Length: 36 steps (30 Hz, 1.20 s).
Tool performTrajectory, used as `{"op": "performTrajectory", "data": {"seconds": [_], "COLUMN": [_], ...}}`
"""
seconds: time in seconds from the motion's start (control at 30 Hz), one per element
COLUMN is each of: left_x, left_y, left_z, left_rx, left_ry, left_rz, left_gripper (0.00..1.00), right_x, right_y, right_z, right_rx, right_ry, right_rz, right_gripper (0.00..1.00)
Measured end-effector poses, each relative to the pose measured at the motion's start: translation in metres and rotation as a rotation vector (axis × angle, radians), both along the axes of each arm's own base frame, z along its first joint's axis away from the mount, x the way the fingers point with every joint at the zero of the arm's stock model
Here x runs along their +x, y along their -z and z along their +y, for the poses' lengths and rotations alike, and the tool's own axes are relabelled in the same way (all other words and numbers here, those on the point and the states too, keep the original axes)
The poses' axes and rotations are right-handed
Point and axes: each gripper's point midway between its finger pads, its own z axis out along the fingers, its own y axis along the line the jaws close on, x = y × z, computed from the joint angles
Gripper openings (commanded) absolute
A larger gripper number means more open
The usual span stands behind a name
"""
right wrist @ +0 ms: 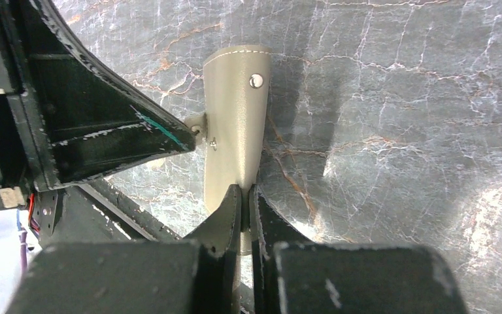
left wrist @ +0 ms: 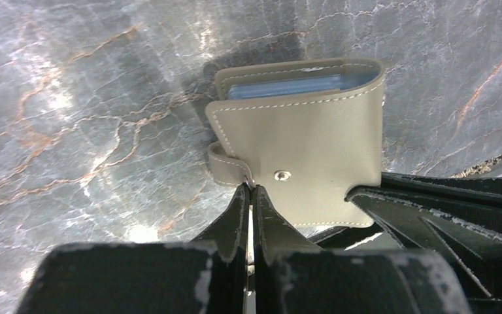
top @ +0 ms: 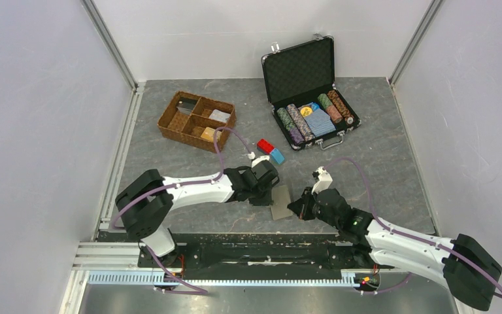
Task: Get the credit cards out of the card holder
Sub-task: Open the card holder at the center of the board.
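Because the light blue credit cards [left wrist: 287,86] sit edge-on inside the folded card holder [left wrist: 301,147], none is out yet; opening and pulling remain. Smooth, stitched and grey-tan, it sits at the marbled table's [left wrist: 72,98] near side, left claw [left wrist: 249,188] pinching its tab [left wrist: 225,167], right claw [right wrist: 242,193] clamped on its rim.

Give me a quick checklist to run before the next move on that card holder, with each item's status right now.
1. Left hand shut on the card holder's side tab: ok.
2. Right hand shut on the holder's other side: ok.
3. Tab off the snap stud: ok, stud bare.
4. Holder unfolded: not ok, cover folded over.
5. Blue card reachable: cannot tell, only its edge shows in the slot.
6. Cards out: not ok, none.
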Motion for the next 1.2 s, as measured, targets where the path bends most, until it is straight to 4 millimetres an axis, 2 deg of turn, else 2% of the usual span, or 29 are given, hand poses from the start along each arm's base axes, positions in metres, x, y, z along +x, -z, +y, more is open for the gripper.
{"op": "performTrajectory", "data": {"seconds": [0.2, 0.37, 0.53, 0.63, 0.73, 0.8, 0.9, 1.0, 1.2], "left_x": [-0.002, -0.008, -0.012, -0.011, -0.012, -0.013, -0.014, -0.016, -0.016], "left_y": [-0.005, -0.003, -0.003, -0.005, -0.006, -0.007, -0.007, -0.01, -0.019], "left_z": [0.018, 0.032, 0.032, 0.027, 0.026, 0.026, 0.026, 0.024, 0.021], "left_rx": [-0.006, -0.029, -0.066, -0.092, -0.121, -0.142, -0.163, -0.191, -0.234], "left_ry": [-0.022, -0.027, -0.01, -0.004, 0.002, 0.005, 0.007, 0.016, 0.025], "left_rz": [-0.016, -0.025, -0.028, -0.035, -0.042, -0.05, -0.058, -0.059, -0.075], "left_gripper": [0.02, 0.02, 0.02, 0.02, 0.02, 0.02, 0.02, 0.02, 0.02], "right_x": [0.002, 0.004, 0.01, 0.013, 0.016, 0.016, 0.012, 0.005, -0.005], "right_y": [0.003, 0.007, -0.001, -0.01, -0.017, -0.016, -0.007, 0.0, 0.004], "right_z": [-0.004, -0.009, -0.014, -0.011, -0.007, -0.004, 0.001, 0.006, 0.017], "right_rx": [-0.025, -0.073, -0.135, -0.147, -0.159, -0.176, -0.218, -0.259, -0.295], "right_ry": [0.011, 0.017, 0.02, 0.006, -0.019, -0.038, -0.078, -0.126, -0.185], "right_rz": [-0.011, -0.015, -0.042, -0.062, -0.079, -0.075, -0.053, -0.037, -0.045], "right_gripper": [0.02, 0.34, 0.47, 0.58, 0.65, 0.71, 0.85, 0.9, 0.97]}}
